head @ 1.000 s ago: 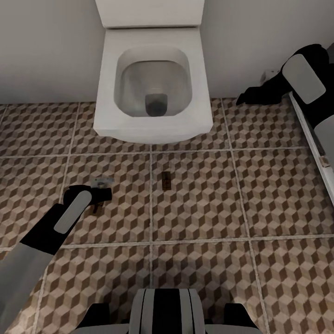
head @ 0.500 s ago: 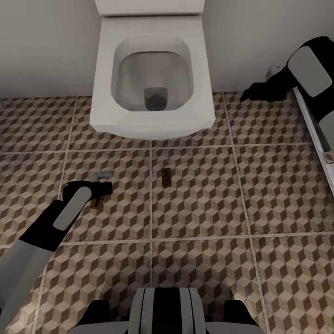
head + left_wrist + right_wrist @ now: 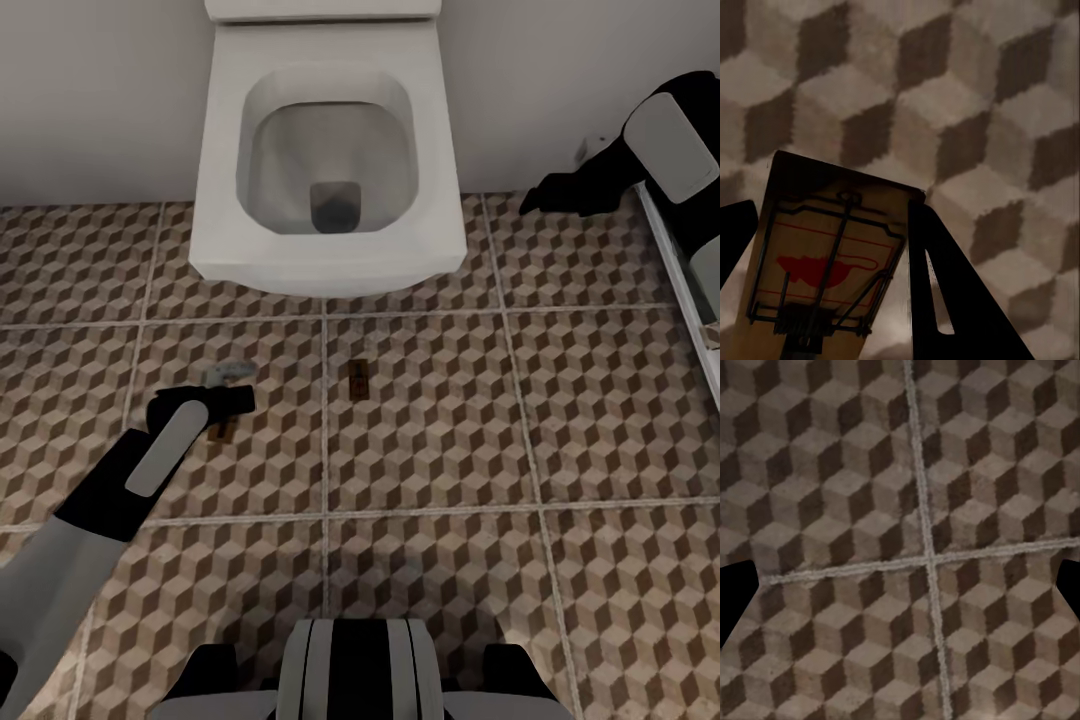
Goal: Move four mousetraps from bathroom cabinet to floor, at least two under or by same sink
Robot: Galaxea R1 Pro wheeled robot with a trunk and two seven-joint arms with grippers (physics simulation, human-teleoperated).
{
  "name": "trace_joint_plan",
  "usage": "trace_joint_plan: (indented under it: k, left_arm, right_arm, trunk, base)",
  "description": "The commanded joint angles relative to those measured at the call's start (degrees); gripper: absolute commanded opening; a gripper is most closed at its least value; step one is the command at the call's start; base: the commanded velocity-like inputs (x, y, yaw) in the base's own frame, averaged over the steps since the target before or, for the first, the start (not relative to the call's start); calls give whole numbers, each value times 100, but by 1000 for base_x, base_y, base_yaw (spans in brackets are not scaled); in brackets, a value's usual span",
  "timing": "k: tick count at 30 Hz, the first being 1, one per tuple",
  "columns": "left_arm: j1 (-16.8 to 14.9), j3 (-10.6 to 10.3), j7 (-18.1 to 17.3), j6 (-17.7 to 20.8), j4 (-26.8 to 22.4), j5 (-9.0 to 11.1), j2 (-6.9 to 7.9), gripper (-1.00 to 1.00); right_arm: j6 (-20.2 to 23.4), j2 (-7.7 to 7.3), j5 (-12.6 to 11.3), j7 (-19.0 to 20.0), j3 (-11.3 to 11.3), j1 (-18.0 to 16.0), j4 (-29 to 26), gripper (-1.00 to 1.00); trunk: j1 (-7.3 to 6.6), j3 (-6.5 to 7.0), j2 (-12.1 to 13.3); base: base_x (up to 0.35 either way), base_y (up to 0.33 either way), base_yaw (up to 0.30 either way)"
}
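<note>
Black-jointed arms with grey oval panels, pale forearm sleeves, black-and-grey striped trunk.

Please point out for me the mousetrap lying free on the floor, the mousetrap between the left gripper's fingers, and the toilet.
mousetrap on the floor [image 3: 357, 380], head view, middle of its board.
mousetrap at the left gripper [image 3: 825, 262], left wrist view, red mark on its board.
toilet [image 3: 215, 190], head view, rim of the bowl.

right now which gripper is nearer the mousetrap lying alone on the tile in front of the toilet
Left. The left gripper is low over the floor, one tile to the left of the mousetrap. The right gripper is far off, up by the wall to the toilet's right.
</note>
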Motion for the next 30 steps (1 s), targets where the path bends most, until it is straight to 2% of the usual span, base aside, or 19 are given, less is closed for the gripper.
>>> trace_joint_plan:
  k: [1, 9, 30]
  left_arm:
    - [-5, -15, 58, 0, -19, 46, -11, -100]
    - [-6, -12, 61, -5, -109, -84, -87, -100]
    - [-6, -23, 102, -4, -694, -163, -102, -100]
  right_arm:
    - [4, -8, -58, -49, 39, -9, -7, 100]
    - [4, -5, -58, -48, 43, -12, -6, 100]
    - [4, 119, -50, -51, 43, -168, 227, 100]
  trunk:
    - [1, -26, -3]
    - [22, -203, -14]
    - [22, -203, -14]
  base:
    - [0, 0, 0]
    - [0, 0, 0]
    - [0, 0, 0]
